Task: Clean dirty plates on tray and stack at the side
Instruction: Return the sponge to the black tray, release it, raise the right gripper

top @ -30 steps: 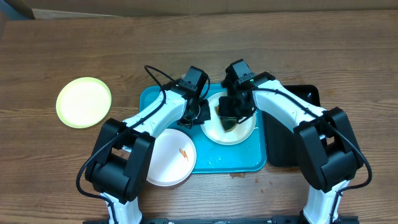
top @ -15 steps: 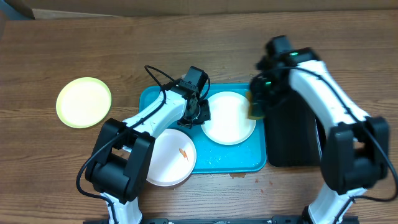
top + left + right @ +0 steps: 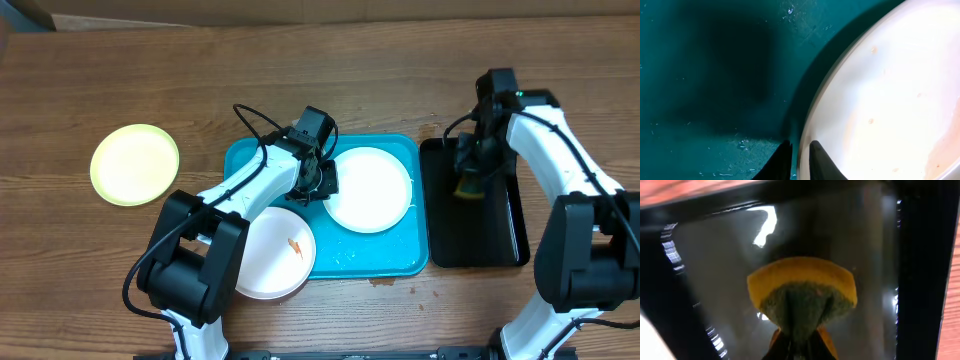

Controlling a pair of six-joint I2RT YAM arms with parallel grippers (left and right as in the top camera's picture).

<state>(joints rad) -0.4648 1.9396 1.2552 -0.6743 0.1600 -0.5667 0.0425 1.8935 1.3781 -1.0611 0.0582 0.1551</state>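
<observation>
The left fingers (image 3: 783,161) stand around the white plate (image 3: 880,100)'s rim, almost shut, and the right fingers (image 3: 816,349) squeeze a yellow sponge (image 3: 800,287).

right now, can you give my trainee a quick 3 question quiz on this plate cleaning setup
1. True or false: the right hand holds a yellow-and-green sponge over the black tray.
2. Where is the lime-green plate? A) on the turquoise tray B) on the black tray C) on the table, left of both trays
3. Fill in: the left hand has its fingers around the white plate's ___.

Key: 1 true; 2 C; 3 rim
</observation>
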